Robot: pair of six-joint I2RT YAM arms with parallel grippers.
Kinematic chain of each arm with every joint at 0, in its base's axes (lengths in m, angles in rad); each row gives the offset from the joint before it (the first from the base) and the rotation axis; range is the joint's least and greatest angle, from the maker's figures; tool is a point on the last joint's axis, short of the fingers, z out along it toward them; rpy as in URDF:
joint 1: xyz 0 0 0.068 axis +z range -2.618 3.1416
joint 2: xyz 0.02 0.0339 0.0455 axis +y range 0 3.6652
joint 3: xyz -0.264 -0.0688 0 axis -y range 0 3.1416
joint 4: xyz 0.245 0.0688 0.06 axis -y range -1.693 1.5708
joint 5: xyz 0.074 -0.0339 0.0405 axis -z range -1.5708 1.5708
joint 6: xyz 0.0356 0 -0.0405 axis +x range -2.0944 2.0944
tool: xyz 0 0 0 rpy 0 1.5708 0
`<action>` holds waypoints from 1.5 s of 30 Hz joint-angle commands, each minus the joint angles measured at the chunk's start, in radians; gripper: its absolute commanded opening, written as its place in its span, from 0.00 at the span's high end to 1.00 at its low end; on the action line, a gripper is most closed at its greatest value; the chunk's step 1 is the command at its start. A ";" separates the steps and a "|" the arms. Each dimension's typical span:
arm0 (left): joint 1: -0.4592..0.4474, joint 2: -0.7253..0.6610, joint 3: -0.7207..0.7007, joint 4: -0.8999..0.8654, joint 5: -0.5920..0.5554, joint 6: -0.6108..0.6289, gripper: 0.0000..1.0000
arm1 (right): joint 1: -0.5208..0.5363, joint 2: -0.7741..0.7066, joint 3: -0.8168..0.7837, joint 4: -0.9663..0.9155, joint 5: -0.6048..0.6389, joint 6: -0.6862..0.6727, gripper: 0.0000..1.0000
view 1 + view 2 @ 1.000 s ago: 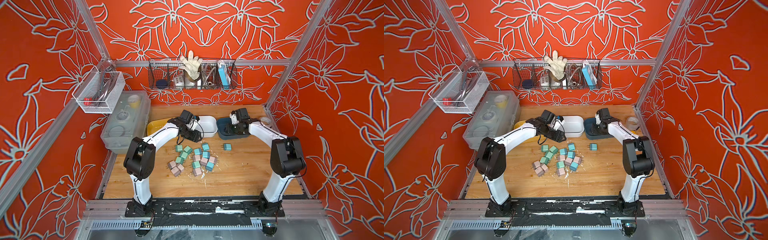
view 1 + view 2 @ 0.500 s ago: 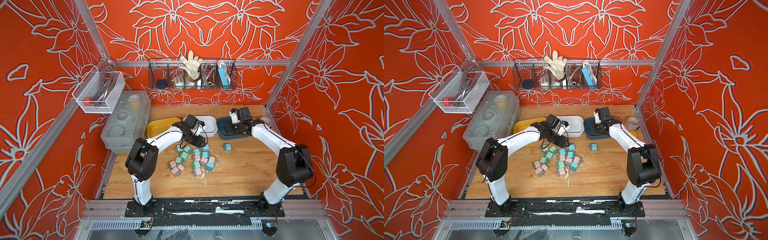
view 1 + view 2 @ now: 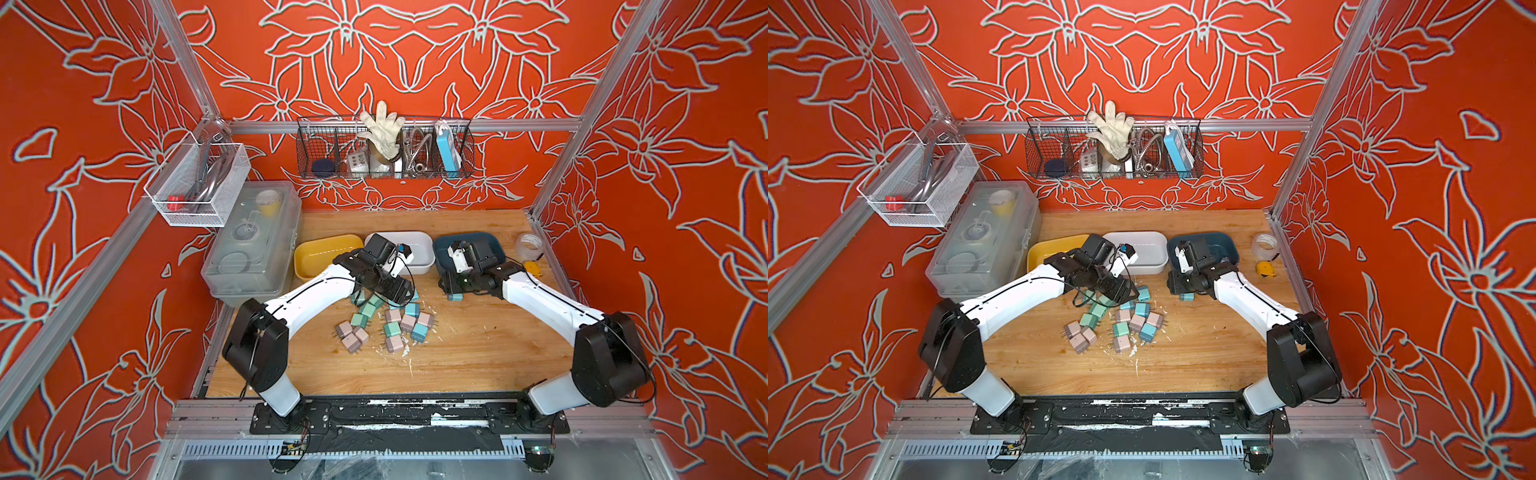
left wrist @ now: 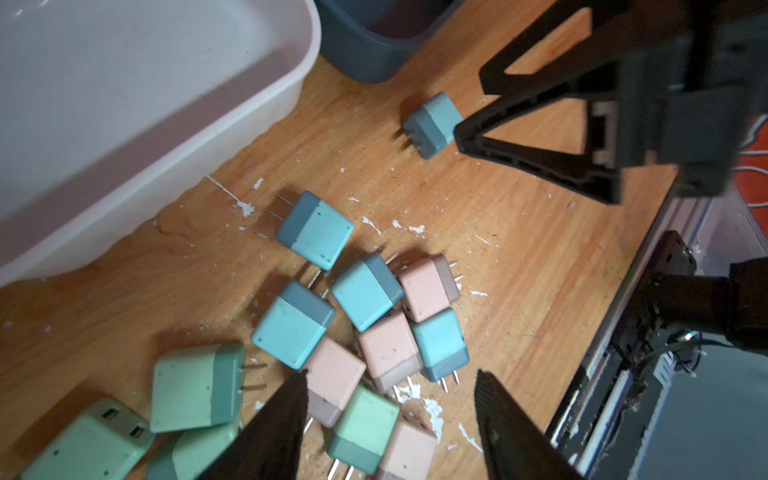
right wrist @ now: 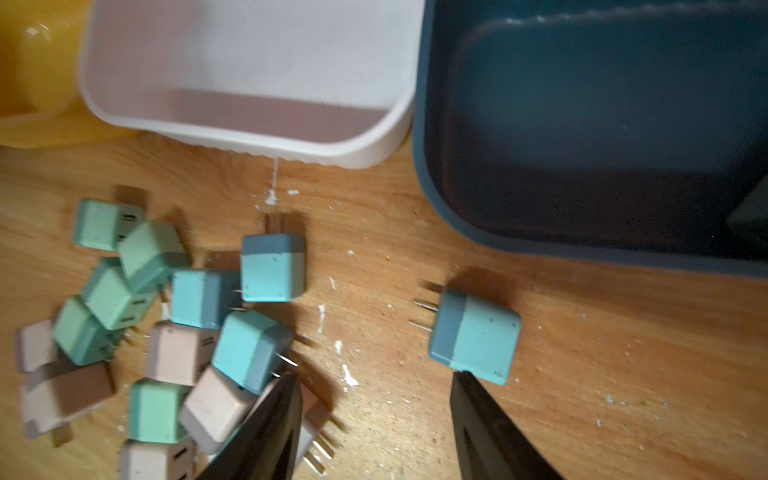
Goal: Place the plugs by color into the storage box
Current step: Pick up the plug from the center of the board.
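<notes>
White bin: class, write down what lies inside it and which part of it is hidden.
Nothing shows inside the white bin; its visible floor is bare. In both top views the left arm covers its left end.

Top views: overhead, whole scene | wrists: close, share plugs [image 4: 316, 230] [image 5: 272, 268]

The plugs [image 3: 391, 330] were mint green, light blue and dusty pink, each with a darker band at the prong end. There was a yellow box [image 3: 328, 238], a white box [image 3: 422, 249] and a dark blue box [image 3: 494, 245]. The table [image 3: 478, 353] was honey-coloured wood flecked with white; the walls [image 3: 415, 62] were orange-red with pale outlined flowers.
</notes>
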 commanded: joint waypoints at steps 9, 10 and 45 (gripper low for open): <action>-0.068 -0.106 -0.060 -0.029 -0.134 0.059 0.35 | -0.002 0.091 -0.027 0.056 0.158 0.013 0.25; -0.072 -0.114 -0.062 -0.030 -0.141 0.065 0.35 | -0.003 0.103 -0.028 0.066 0.166 0.010 0.25; -0.078 -0.197 -0.094 0.007 -0.145 0.084 0.34 | -0.014 0.168 -0.023 0.059 0.152 -0.006 0.44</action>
